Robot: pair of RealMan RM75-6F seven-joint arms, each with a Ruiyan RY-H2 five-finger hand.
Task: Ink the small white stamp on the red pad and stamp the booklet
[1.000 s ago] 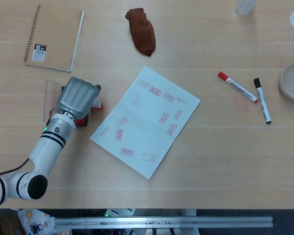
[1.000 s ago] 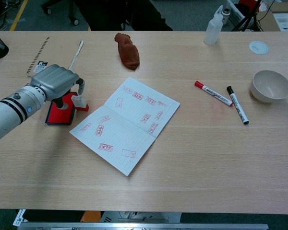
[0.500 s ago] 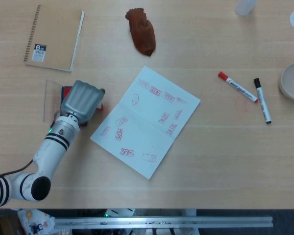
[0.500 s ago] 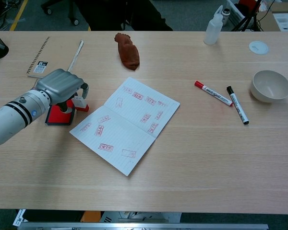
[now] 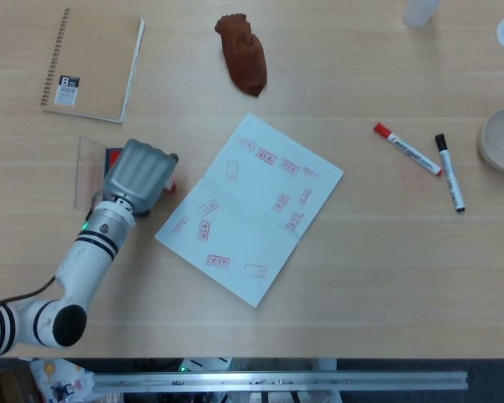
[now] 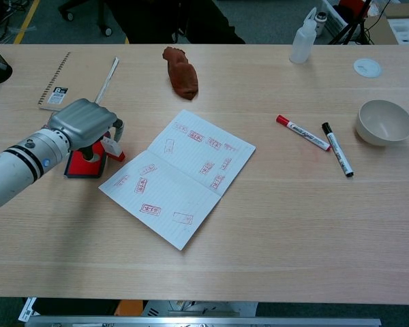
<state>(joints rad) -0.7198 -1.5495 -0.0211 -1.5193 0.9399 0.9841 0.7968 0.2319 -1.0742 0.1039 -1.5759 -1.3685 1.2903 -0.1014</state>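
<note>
Grey-shelled left hand [image 6: 87,121] sits over the flat red ink pad [image 6: 78,166] near the table's left edge, fingers curled down around the small white stamp [image 6: 111,145]. In chest view the stamp's white block shows just under the fingertips, tilted, at the pad's right edge, w/ a bit of red at its base; it stands btwn thumb and fingers w/ a gap to the thumb, so the hand isn't grasping it yet. In head view the hand [image 5: 139,173] covers most of the pad [image 5: 113,156] and only a red sliver of it shows at the hand's upper left; the stamp's red base pokes out at the right.

Open white lined booklet [image 6: 179,174] lies just right of the pad, turned at an angle, both pages already dotted w/ red rectangular stamp marks. The stamp isn't touching it.

Elsewhere on the light wood table [image 6: 259,231]: tan spiral notebook [image 5: 92,65] at far left, crumpled brown cloth [image 6: 181,71] beyond the booklet, red-capped marker [image 6: 303,132] and black-capped marker [image 6: 337,149] side by side to the right, white bowl [image 6: 384,122] near the right edge, clear squeeze bottle [image 6: 303,38] at the back.

Right hand isn't seen in either view.
</note>
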